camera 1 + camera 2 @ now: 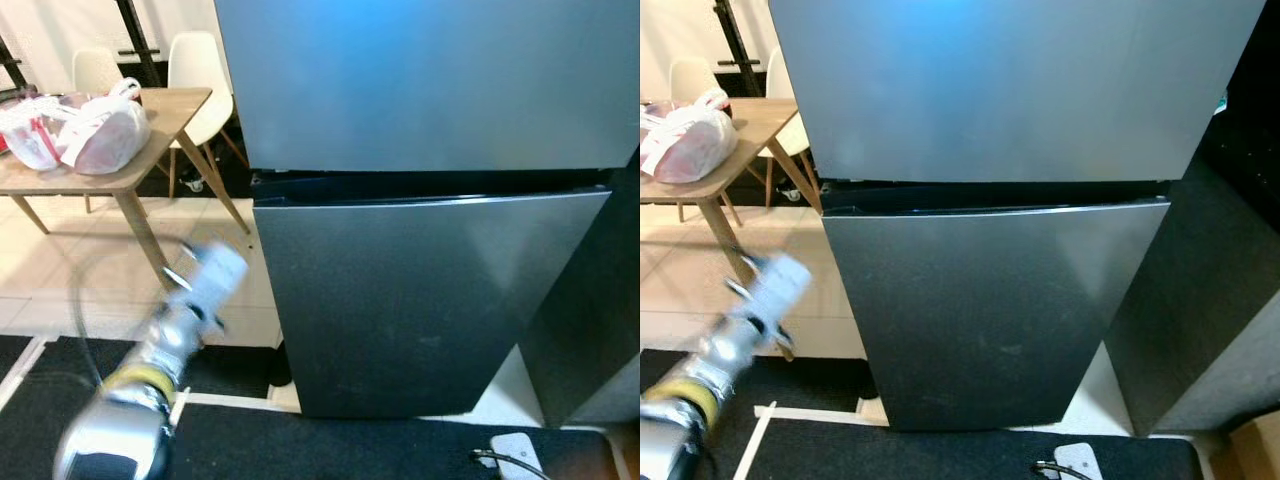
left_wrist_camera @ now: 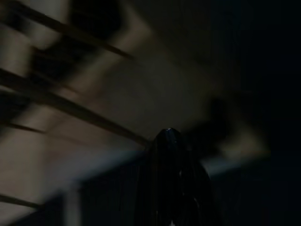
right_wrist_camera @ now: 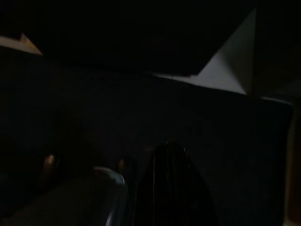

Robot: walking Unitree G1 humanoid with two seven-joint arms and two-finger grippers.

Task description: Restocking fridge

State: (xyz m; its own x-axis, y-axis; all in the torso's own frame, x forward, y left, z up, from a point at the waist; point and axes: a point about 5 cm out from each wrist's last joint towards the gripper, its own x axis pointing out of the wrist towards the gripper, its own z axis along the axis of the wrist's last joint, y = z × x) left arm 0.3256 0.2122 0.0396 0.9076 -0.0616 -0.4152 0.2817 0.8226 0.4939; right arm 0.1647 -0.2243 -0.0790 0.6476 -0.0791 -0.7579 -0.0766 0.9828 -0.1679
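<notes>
Left gripper [image 2: 171,179]: dark, blurred in wrist view, finger state cannot be told. Silver left arm [image 1: 170,335] raised, motion-blurred, beside lower-left of tall grey steel two-door fridge [image 1: 420,200]. Upper door closed, lower door slightly ajar, dark seam between upper and lower door, surface smooth, faint smudges. Positioned directly ahead, on pale floor, black mat [image 1: 330,445] in front. Right gripper [image 3: 171,183]: dim, state cannot be told. Wooden table [image 1: 150,130] carrying white plastic bags [image 1: 85,130] to left.

home kitchen: fridge [image 1: 430,200], dining table [image 1: 150,130], chairs [image 1: 200,70]
</notes>
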